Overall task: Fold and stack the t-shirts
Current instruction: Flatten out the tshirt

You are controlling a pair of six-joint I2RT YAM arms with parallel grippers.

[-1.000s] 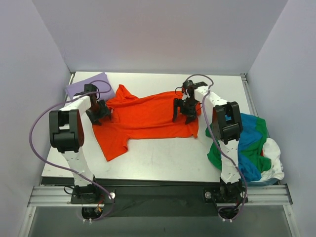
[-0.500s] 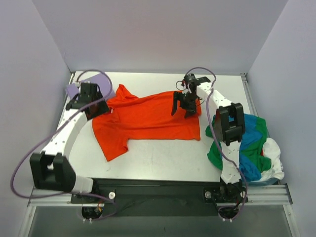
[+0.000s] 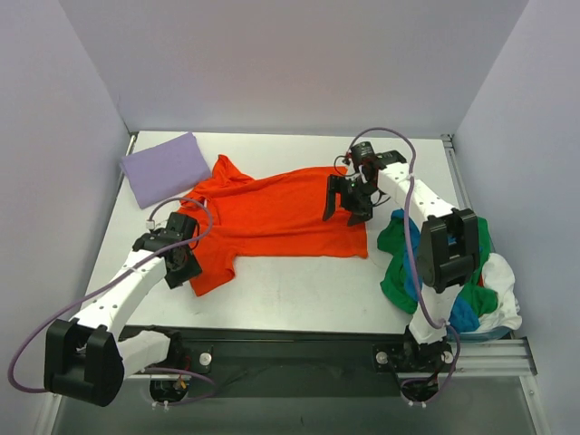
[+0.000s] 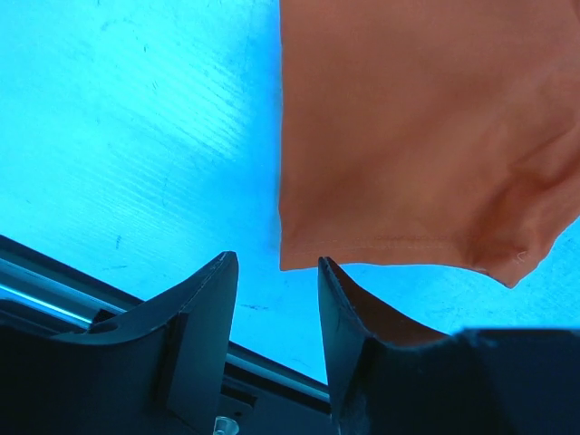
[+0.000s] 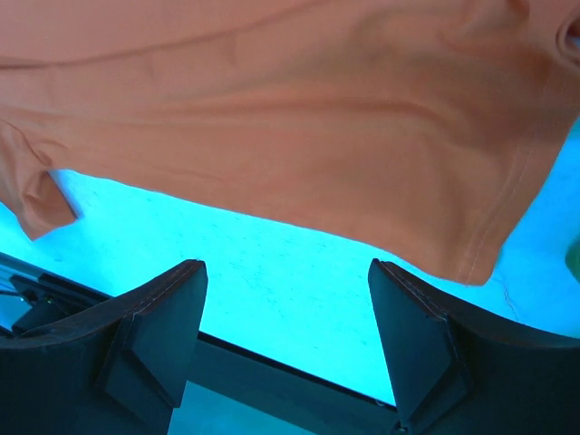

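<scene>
The bright orange-red t-shirt (image 3: 281,216) lies spread flat across the middle of the table. My left gripper (image 3: 181,263) is open and empty, low over the table at the shirt's near-left sleeve end; in the left wrist view the shirt's hem corner (image 4: 408,136) lies just beyond the gripper (image 4: 276,265). My right gripper (image 3: 347,207) is wide open and empty above the shirt's right end, and its wrist view shows the gripper (image 5: 285,269) over bare table with the cloth (image 5: 299,118) beyond it. The lavender shirt (image 3: 166,168) lies folded at the back left.
A crumpled pile of the green (image 3: 391,283), blue (image 3: 460,313) and white (image 3: 503,292) shirts hangs over the table's right edge beside the right arm. The table's near edge and metal rail (image 3: 290,349) run just below the left gripper.
My left arm has swung from the back left by the lavender shirt to the near left, at the orange shirt's sleeve end. My right gripper has shifted slightly right, still open.
</scene>
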